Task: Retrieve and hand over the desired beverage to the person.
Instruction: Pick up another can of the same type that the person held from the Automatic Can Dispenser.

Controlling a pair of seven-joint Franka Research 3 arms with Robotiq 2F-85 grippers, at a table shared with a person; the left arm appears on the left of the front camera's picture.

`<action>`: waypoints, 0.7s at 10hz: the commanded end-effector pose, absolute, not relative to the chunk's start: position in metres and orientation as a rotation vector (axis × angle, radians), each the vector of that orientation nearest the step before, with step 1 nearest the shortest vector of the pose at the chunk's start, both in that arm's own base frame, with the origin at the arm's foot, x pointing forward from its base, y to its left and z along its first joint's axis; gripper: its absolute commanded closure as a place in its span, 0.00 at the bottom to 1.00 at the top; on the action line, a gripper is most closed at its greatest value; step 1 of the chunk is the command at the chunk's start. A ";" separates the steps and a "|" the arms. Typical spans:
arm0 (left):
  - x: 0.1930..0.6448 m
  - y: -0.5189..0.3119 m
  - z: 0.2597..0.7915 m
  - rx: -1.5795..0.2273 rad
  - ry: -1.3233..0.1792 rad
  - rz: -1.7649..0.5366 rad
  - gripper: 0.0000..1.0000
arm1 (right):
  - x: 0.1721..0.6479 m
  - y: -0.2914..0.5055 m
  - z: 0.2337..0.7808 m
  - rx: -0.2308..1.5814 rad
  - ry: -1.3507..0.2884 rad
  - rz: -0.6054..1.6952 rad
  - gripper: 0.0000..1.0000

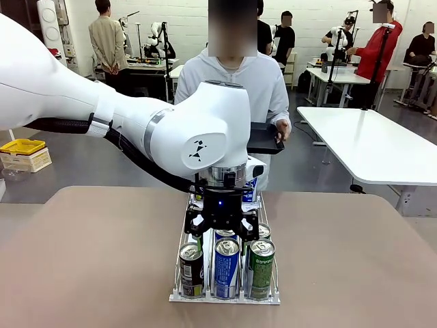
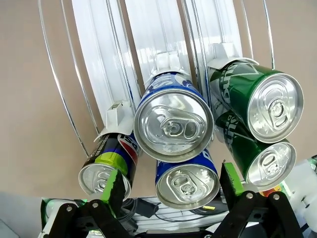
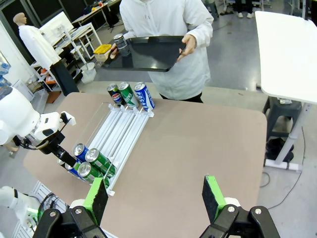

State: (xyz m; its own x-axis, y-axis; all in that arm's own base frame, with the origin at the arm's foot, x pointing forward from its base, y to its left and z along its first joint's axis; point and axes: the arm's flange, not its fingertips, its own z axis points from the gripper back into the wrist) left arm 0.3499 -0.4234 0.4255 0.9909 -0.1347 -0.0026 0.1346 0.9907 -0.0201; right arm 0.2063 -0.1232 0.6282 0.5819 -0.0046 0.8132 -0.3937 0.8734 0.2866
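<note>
In the front view, your left gripper (image 1: 222,236) hangs over the rack (image 1: 225,298) with its jaws spread wide, down among the blue cans (image 1: 227,266) of the middle lane, gripping nothing. The person (image 1: 232,75) stands past the table (image 1: 89,260) holding a black tray (image 1: 263,137). From the left wrist you see the green pads (image 2: 110,184) on either side of a blue can (image 2: 187,181), apart from it, with a dark can (image 2: 101,173) and green cans (image 2: 257,99) alongside. From the right wrist, your right gripper (image 3: 154,193) is spread wide and empty above bare table, well apart from the rack.
</note>
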 end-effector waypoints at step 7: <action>0.351 -0.422 0.427 -0.031 0.011 -0.162 0.00 | 0.207 -0.122 0.626 0.475 -0.929 0.238 0.00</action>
